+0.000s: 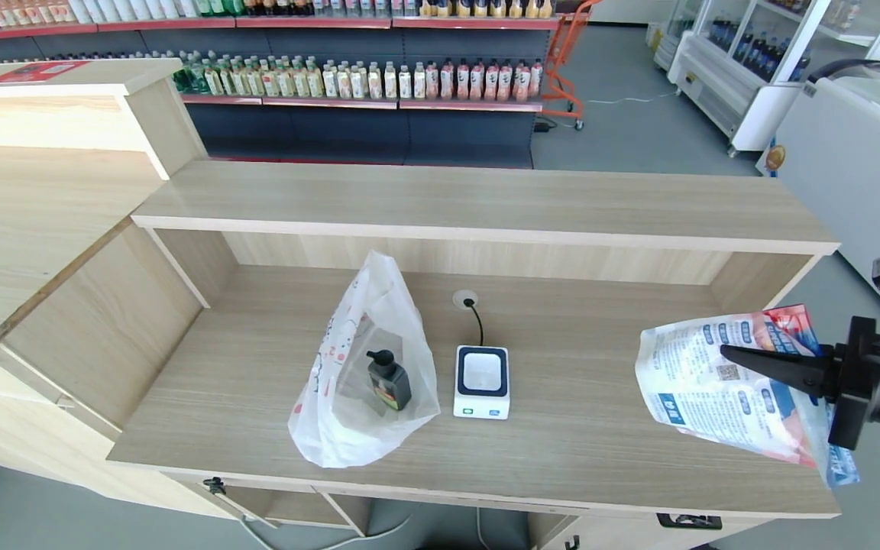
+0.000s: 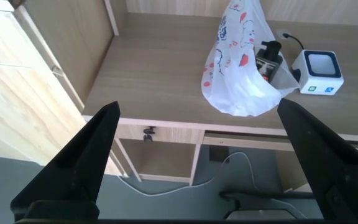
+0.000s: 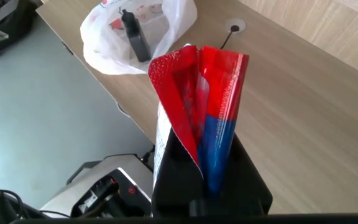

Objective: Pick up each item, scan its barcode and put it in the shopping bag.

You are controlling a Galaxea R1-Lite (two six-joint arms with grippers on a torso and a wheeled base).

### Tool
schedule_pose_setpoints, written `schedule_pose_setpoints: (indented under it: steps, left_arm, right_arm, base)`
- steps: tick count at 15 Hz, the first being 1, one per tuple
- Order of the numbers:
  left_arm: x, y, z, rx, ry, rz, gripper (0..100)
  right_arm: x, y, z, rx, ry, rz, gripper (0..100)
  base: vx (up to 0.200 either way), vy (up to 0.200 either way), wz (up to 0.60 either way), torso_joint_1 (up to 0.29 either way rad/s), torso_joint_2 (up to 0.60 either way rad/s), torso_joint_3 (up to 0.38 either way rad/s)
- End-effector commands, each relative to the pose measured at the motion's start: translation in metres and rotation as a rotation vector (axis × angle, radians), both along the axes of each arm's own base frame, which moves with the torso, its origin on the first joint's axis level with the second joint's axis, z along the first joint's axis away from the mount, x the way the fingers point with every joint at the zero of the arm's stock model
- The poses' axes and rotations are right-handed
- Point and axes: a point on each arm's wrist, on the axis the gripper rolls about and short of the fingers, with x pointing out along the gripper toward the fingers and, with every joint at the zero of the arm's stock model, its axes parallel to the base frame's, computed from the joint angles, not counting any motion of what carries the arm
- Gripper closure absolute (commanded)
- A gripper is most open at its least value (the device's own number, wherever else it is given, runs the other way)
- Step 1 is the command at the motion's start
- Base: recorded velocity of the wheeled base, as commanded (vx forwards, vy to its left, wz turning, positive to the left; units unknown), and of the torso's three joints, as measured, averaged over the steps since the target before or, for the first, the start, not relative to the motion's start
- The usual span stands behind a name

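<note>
A shop, with shelves of bottled drinks [image 1: 363, 80] behind a pale wooden checkout surface [image 1: 577, 443]. On it stands a thin white shopping bag [image 1: 333, 428], with a dark pump bottle [image 1: 389, 382] upright inside. Just beside the bag, on the robot's right, sits a white scanner [image 1: 482, 382], whose black cable [image 1: 477, 325] runs back toward the rear of the surface. The right jaws are clenched on a red, blue and white packet [image 1: 715, 397], held in the air above the surface's right end, well apart from the scanner. The left jaws are spread wide with nothing between them, out in front of the surface's near edge
</note>
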Motion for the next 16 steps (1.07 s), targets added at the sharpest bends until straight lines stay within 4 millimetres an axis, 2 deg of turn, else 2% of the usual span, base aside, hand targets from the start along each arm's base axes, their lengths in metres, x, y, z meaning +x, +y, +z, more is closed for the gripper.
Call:
schedule_pose_setpoints:
  steps: [1,8,12,16]
  left_arm:
    - [0.000,0.000,0.000,-0.002,0.000,0.001,0]
    - [0.000,0.000,0.000,0.010,-0.001,-0.001,0]
    - [0.000,0.000,0.000,0.002,-0.001,-0.001,0]
    - [0.000,0.000,0.000,0.002,-0.001,0.001,0]
  right_arm:
    - [0.001,-0.001,-0.001,0.000,0.005,-0.002,100]
    - [-0.006,-0.003,-0.006,0.022,0.054,-0.019,100]
    - [0.000,-0.002,-0.013,0.023,0.095,-0.014,100]
    - [0.007,0.003,-0.036,0.016,0.202,0.004,100]
  base:
    - [0.000,0.000,0.00,0.000,0.00,0.000]
    - [0.200,0.000,0.00,0.002,0.00,0.006]
    - [0.200,0.000,0.00,0.015,0.00,0.000]
    - [0.000,0.000,0.00,0.000,0.00,0.000]
